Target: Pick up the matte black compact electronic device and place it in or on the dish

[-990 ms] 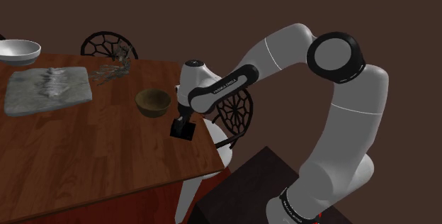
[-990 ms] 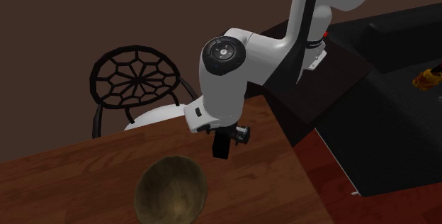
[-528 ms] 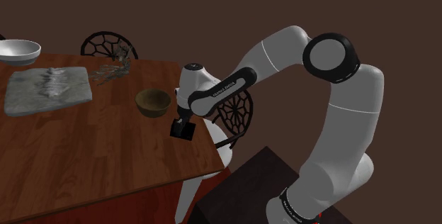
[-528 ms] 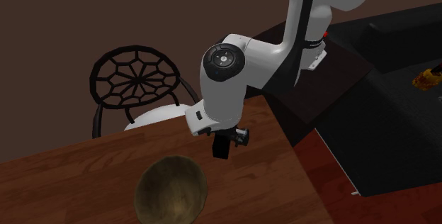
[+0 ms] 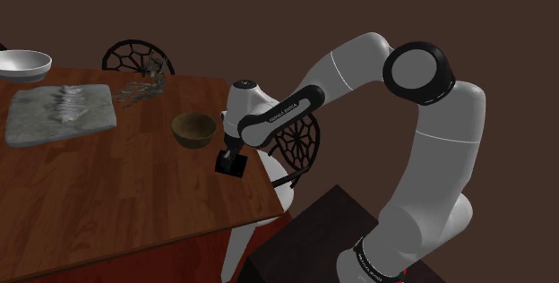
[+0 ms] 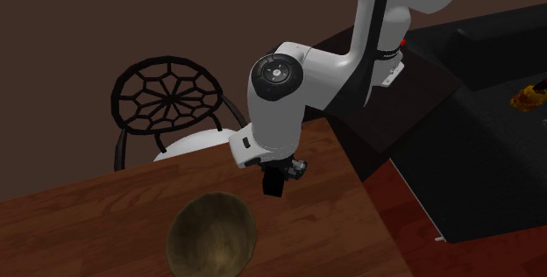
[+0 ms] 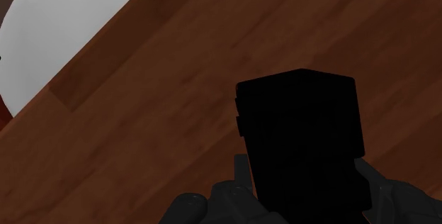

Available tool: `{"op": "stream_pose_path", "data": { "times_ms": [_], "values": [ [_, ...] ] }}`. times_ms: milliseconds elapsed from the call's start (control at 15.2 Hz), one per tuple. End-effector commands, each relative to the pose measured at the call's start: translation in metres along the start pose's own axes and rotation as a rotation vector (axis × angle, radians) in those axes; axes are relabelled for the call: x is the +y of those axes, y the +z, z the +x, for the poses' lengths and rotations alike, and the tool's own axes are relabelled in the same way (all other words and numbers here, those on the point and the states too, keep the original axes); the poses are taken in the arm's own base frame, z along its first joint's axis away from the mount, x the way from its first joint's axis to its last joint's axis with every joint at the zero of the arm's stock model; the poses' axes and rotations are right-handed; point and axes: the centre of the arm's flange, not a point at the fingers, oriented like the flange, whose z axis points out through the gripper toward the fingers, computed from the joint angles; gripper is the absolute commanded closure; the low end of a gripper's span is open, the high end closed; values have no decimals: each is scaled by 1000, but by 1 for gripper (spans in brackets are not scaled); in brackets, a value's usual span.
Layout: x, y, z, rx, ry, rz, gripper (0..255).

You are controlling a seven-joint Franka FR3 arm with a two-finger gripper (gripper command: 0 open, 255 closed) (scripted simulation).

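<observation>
tabletop (image 5: 107, 183): reddish-brown wood grain, smooth and flat. its edge runs close to the load, so i reckon a drop here could go over the side.
arm (image 5: 430, 147): glossy white shells, dark joints, folded low over the corner.
dish (image 5: 193, 128): round brown bowl, wood-look, thin rim, near the gripper (image 6: 279, 177). a low carry could clip that rim and shove it.
device (image 7: 301, 137): matte black boxy block, flat faces, small ridges on one side. it sits low at the tabletop's corner, and i can't tell if it's clear of the wood.
fingers (image 7: 370, 187): black on black, but i read them as clamped on the device. those slick faces might let it twist or slip.
</observation>
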Motion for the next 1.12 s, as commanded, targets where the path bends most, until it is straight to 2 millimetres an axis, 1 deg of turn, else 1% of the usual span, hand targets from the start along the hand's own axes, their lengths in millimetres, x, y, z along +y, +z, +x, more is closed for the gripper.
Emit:
{"op": "stream_pose_path", "data": {
  "times_ms": [0,198,1056],
  "values": [
    [0,0,0,0,0,0,255],
    [0,0,0,0,0,0,255],
    [0,-68,-2,0,0,0,255]
  ]
}}
